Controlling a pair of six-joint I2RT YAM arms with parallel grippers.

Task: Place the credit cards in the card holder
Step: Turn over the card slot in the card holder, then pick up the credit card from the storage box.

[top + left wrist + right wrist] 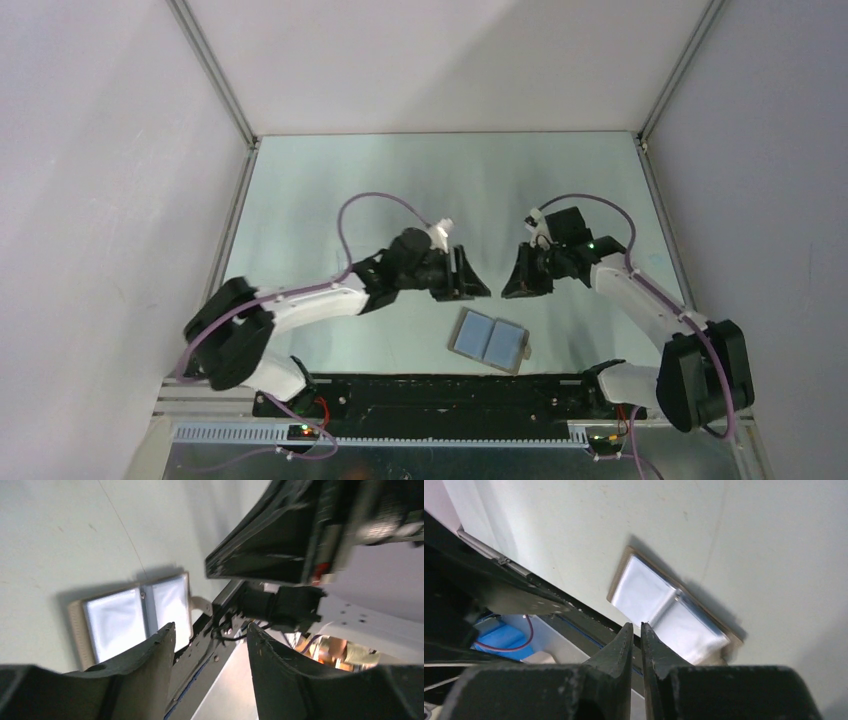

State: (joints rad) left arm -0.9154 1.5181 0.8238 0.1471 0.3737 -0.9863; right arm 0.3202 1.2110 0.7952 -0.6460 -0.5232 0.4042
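Note:
The card holder (488, 340) lies open flat on the table near the front edge, its light blue lining facing up and a small tab at its right side. It also shows in the left wrist view (132, 620) and the right wrist view (664, 605). No credit cards are in view. My left gripper (478, 290) hovers above the table just behind the holder, open and empty (210, 626). My right gripper (512, 290) faces it from the right, a short gap away, and is shut with nothing seen between its fingers (636, 625).
The black base rail (440, 392) runs along the table's front edge just below the holder. White walls enclose the table on the left, back and right. Purple cables loop over both arms.

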